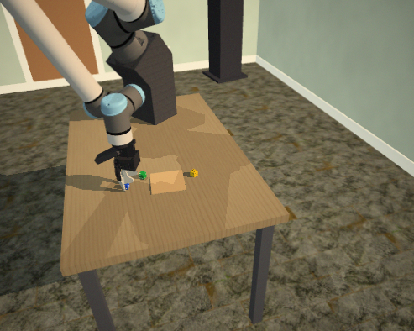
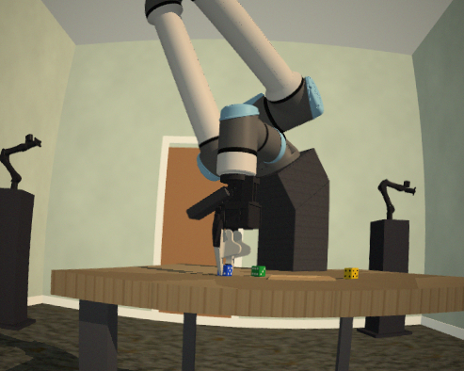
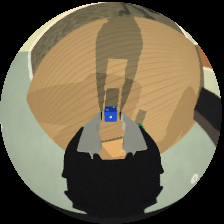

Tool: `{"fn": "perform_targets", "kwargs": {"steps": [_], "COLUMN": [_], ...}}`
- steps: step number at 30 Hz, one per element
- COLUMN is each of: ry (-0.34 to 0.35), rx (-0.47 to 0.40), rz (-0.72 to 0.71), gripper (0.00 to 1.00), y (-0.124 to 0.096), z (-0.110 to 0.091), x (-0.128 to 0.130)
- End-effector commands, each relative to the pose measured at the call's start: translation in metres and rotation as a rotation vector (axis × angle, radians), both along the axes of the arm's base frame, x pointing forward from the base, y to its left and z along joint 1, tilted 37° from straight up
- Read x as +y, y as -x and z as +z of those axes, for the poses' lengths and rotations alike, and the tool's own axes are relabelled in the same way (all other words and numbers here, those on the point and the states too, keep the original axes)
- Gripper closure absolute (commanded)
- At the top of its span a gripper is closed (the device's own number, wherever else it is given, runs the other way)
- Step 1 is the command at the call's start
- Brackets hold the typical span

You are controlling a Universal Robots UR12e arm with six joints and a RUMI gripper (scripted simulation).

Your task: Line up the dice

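Note:
The blue die sits on the table, left of the mat in the top and exterior views. My gripper is partly open and low, its fingertips on either side of the blue die, with narrow gaps showing in the wrist view. The green die sits on the table between the blue die and the mat; its edge shows in the wrist view. The yellow die sits right of the mat. The orange mat holds no die. Top numbers are too small to read surely.
The wooden table carries the dice and mat. The robot's dark pedestal stands at the table's far side in the top view. The green die is close beside the gripper, on the mat side.

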State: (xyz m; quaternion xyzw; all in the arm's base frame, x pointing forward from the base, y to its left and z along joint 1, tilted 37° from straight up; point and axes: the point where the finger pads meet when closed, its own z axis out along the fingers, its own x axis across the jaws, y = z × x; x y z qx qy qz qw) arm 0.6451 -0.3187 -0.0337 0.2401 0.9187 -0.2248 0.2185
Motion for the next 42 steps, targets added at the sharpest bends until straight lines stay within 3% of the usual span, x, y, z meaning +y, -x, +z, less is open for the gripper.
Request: {"fn": "perform_targets", "kwargs": {"steps": [1,8,9,42], "ry": [0.0,0.0,0.0,0.0], "rx": [-0.001,-0.001,-0.001,-0.001], "rz": [0.0,0.0,0.0,0.0], "gripper": [0.76,0.76,0.94,0.94], "y": [-0.0002,-0.0002,-0.0002,-0.0002], "z": [0.0005,0.0005,0.0005,0.0005], "x": [0.0002,0.0002,0.0002,0.0002]}}
